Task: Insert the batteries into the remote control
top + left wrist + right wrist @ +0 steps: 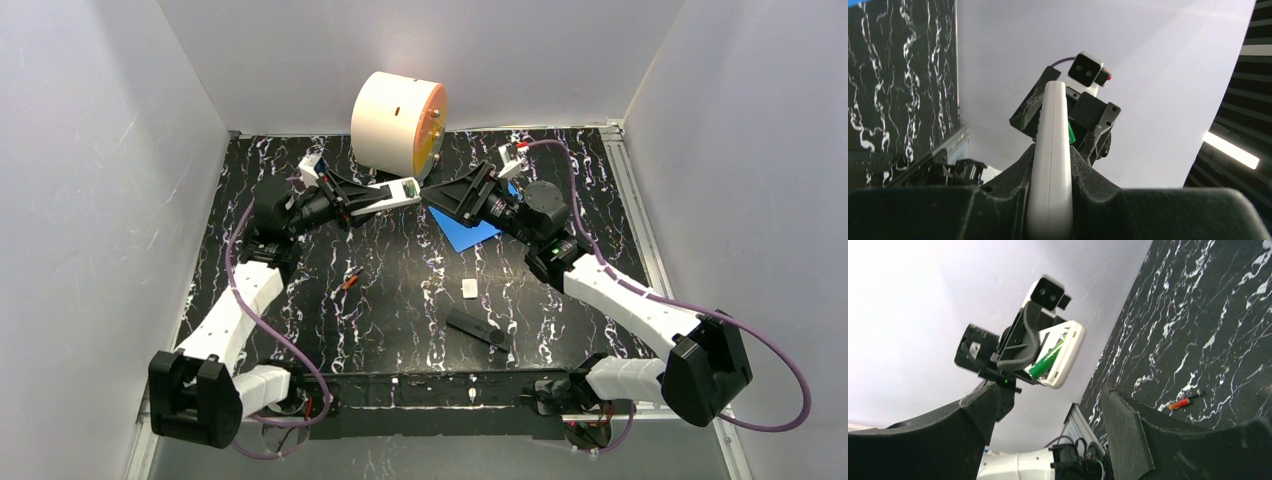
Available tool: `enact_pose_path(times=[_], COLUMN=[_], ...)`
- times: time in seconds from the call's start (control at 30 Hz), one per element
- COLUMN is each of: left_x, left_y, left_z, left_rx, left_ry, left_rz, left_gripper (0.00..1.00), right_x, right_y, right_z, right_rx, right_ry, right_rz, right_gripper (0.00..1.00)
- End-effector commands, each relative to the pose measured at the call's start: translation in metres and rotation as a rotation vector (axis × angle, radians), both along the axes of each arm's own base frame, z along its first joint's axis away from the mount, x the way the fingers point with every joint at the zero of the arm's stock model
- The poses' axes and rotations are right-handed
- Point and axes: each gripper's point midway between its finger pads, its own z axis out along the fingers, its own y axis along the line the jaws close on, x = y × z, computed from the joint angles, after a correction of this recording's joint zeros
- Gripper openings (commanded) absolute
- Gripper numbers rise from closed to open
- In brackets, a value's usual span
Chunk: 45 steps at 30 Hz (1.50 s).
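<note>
My left gripper [362, 200] [1050, 167] is shut on a white remote control [393, 194] [1052, 130] [1064, 356] and holds it above the table. The remote's compartment is open, with a green battery [1047, 360] [1071, 134] lying slanted in it. Just right of the remote's free end, my right gripper [438, 196] [1049, 388] stands open with nothing between its fingers. On the table lie an orange-red battery [349, 283] [1180, 403] and, beside it, a dark battery [1194, 393].
A black remote [478, 328] lies near the table's front, with a small white cover [469, 288] just behind it. A blue sheet [466, 230] lies under the right arm. A large cream and orange spool [398, 122] stands at the back wall.
</note>
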Motion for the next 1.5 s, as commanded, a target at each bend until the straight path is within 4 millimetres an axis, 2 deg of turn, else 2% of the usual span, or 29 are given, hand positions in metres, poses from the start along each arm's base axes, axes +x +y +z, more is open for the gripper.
enact_pose_path(times=[0.0,0.13,0.33,0.63,0.9,1.47], left_x=[0.003,0.007,0.008,0.011,0.010,0.003], left_y=[0.009,0.012,0.015,0.017,0.016,0.015], left_z=[0.027,0.031,0.033,0.032,0.031,0.030], left_rx=[0.010,0.007,0.008,-0.016,-0.041,-0.081], left_ry=[-0.151,-0.162,-0.123,-0.079,-0.034,0.013], left_rz=[0.133,0.203,0.251,0.278,0.266,0.245], left_gripper=[0.00,0.00,0.00,0.00,0.00,0.00], right_x=[0.011,0.019,0.019,0.018,0.029,0.043], right_y=[-0.004,0.008,0.031,0.026,0.034,0.037], right_z=[0.032,0.031,0.047,0.051,0.054,0.037], right_rx=[0.096,0.097,0.115,0.158,0.184,0.193], right_ry=[-0.082,-0.066,-0.150,-0.155,-0.132,-0.052], right_rz=[-0.099,-0.143,-0.137,-0.184,-0.196,-0.236], right_gripper=[0.82,0.83,0.84,0.84,0.85,0.75])
